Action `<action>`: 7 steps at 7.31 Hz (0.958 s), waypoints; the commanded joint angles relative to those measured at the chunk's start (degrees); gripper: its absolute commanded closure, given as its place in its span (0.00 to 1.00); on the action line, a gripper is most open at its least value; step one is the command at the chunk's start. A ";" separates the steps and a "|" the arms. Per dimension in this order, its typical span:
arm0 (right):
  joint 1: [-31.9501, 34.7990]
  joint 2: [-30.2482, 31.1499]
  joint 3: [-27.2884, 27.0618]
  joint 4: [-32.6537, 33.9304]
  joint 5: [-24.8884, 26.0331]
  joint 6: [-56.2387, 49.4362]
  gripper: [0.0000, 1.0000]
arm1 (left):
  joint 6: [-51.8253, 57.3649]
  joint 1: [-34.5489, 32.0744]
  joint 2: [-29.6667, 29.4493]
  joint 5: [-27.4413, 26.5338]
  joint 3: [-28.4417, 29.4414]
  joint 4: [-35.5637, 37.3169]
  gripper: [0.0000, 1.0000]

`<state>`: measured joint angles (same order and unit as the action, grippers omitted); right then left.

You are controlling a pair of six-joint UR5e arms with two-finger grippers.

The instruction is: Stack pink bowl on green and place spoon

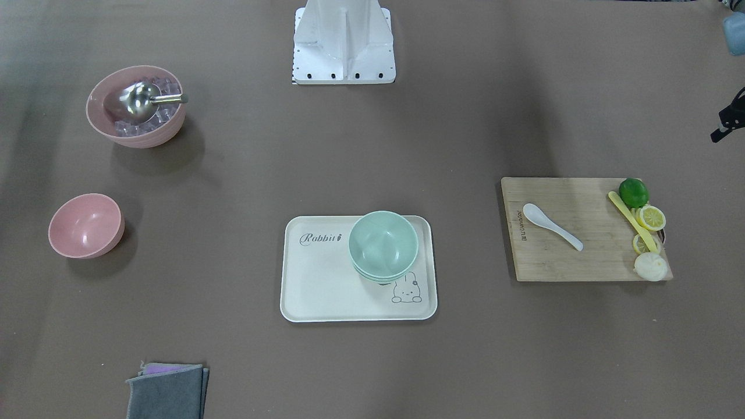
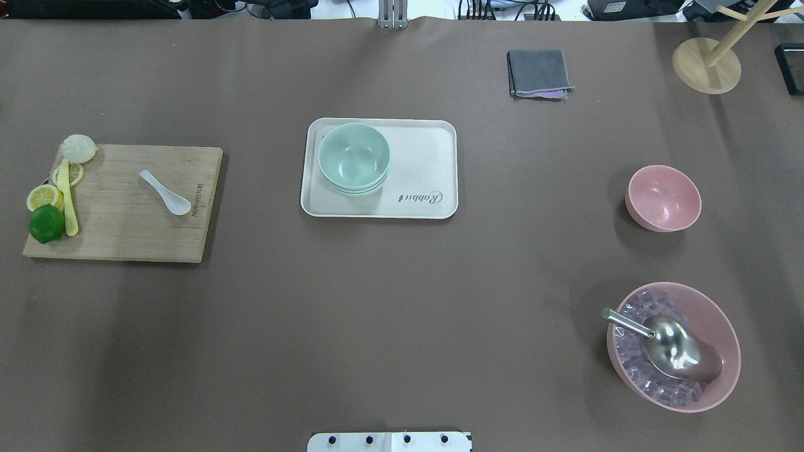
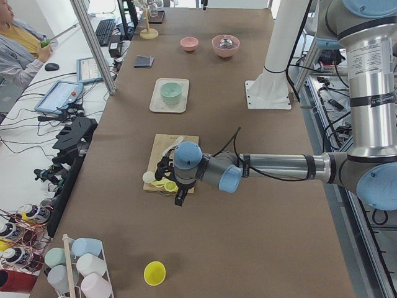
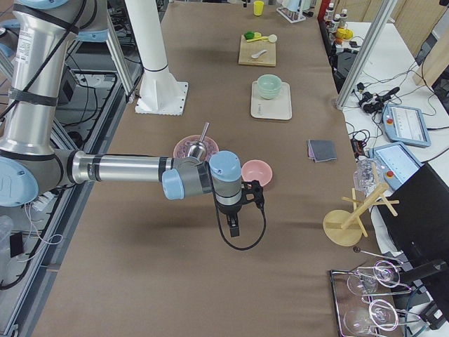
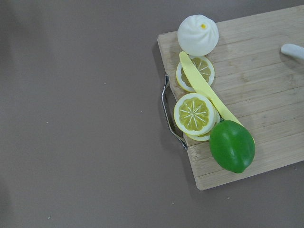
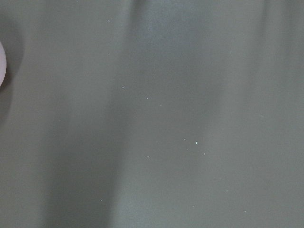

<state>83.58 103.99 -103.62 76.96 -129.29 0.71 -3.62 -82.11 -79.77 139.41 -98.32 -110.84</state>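
tray [image 1: 320, 279] reads "Rabbit" | green bowls [image 1: 383, 241] on it | left gripper [image 3: 180, 198], right gripper [image 4: 233, 228]: open/closed, cannot tell

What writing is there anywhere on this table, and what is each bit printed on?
"Rabbit": printed on the white tray, near a small rabbit drawing.
Burnt-in brand along the wooden cutting board edge: too small to read.
Sticker on the left arm: too blurred to read.
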 commanded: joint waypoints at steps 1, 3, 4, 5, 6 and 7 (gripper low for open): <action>0.00 -1.06 0.09 0.21 0.45 -0.09 0.00 | 0.28 -0.07 0.14 0.33 0.76 0.27 0.02; 0.00 -0.54 0.00 -0.23 0.01 0.08 0.00 | 0.01 -0.51 0.31 -0.54 0.76 -0.07 0.02; 0.00 -0.71 0.09 -0.40 -0.17 0.26 0.00 | -0.07 -0.42 0.14 -0.72 0.76 -0.16 0.02; 0.00 -0.54 0.18 -0.49 0.35 0.00 0.00 | 0.01 -0.51 0.23 -0.64 0.93 -0.25 0.02; -0.09 -0.54 0.18 -0.49 0.10 -0.01 0.00 | 0.01 -0.42 0.23 -0.72 1.37 -0.25 0.02; -0.09 -0.63 0.09 -0.49 -0.17 0.08 0.00 | 0.10 -0.42 0.14 -0.64 1.81 -0.25 0.02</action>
<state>83.53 103.41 -103.49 76.49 -129.22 0.75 -3.59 -82.56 -79.56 138.75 -97.01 -111.08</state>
